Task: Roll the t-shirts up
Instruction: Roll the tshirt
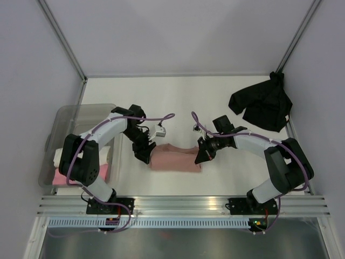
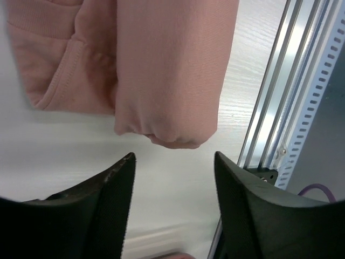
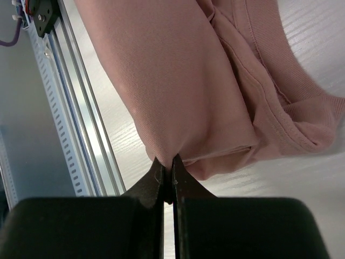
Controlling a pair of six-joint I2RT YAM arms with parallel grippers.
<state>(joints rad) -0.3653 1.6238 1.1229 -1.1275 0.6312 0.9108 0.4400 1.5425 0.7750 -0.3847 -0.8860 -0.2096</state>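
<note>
**A:** Pink shirt [image 1: 175, 159]: position?

**B:** Lower centre of the overhead view, on the white counter [image 1: 178, 97]. It lies as a long folded band running left to right between the two arms. The wrist views show a thick rounded fold along the edge nearest the metal rail [image 2: 272, 108]. Flatter layers with a stitched hem lie on the far side of that fold.

**A:** Left pincer [image 1: 146, 156]?

**B:** At the band's left end, and open. In the left wrist view both dark fingers [image 2: 116, 199] stand spread, with bare counter between them. The shirt's rounded end sits just ahead of the tips. Nothing is held.

**A:** Right pincer [image 1: 200, 156]?

**B:** At the band's right end, closed on cloth. In the right wrist view the tips are pressed together, with the edge of the pink fold pinched between them.

**A:** Other shirts?

**B:** Black shirt [image 1: 262, 108], crumpled, upper right of the overhead view, well apart from both arms. A translucent bin [image 1: 64, 116] stands at the left edge of that view. Inside it there is a cream bundle [image 1: 59, 156], and lower in the frame a bright-pink bundle [image 1: 63, 177]. The left arm partly hides both. Cannot tell how tightly they are rolled.
</note>
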